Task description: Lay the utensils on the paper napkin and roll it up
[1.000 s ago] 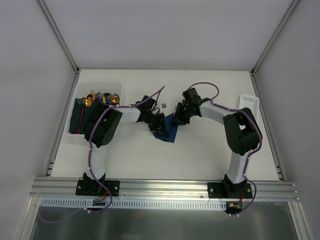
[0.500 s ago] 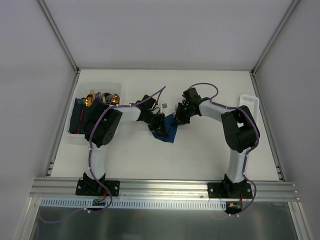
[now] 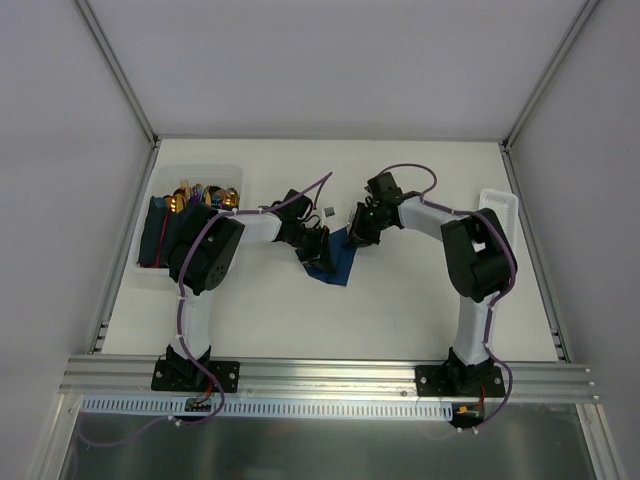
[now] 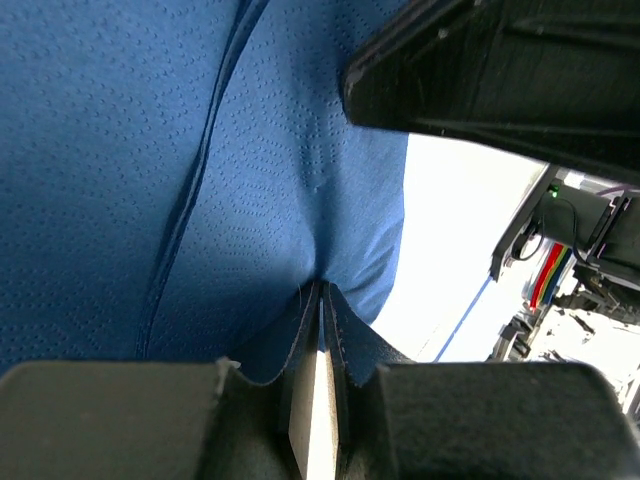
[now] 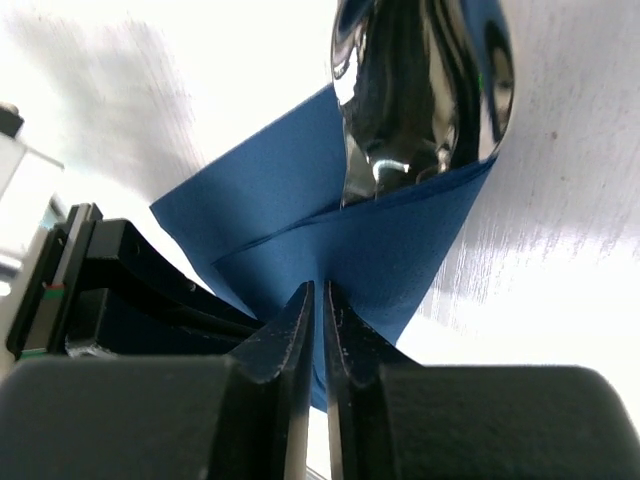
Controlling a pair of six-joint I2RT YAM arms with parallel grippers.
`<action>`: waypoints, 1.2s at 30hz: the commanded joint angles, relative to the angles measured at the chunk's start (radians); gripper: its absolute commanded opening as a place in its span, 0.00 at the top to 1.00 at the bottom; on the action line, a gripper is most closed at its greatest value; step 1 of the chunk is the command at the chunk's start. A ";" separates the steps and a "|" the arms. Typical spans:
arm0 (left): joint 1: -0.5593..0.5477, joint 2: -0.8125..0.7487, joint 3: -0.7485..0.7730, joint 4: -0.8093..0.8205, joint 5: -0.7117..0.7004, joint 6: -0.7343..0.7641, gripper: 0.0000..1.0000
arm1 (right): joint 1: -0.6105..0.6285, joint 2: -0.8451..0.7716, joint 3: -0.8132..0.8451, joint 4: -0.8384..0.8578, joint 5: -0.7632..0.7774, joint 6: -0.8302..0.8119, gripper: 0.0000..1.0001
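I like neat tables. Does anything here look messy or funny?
Yes. The dark blue paper napkin is not lying flat: it is folded and creased in the middle of the white table, pinched by the left gripper and the right gripper. A shiny silver metal spoon pokes out of its fold.

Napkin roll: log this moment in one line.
left gripper: shut on paper napkin | right gripper: shut on paper napkin | spoon: bowl pokes out of fold

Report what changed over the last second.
The right fingers shifted slightly left and closed tighter on a fold of the napkin, near the spoon. The left fingers stayed pinched on the napkin's other side. The napkin and spoon did not visibly move.
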 commanded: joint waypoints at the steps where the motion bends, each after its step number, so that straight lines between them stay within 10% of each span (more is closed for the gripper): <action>1: 0.003 0.021 -0.010 -0.102 -0.062 0.079 0.92 | -0.008 0.037 0.070 -0.067 0.032 -0.021 0.90; 36: 0.025 0.051 0.102 -0.303 -0.087 0.272 0.92 | -0.028 -0.022 0.037 -0.027 -0.042 -0.024 0.92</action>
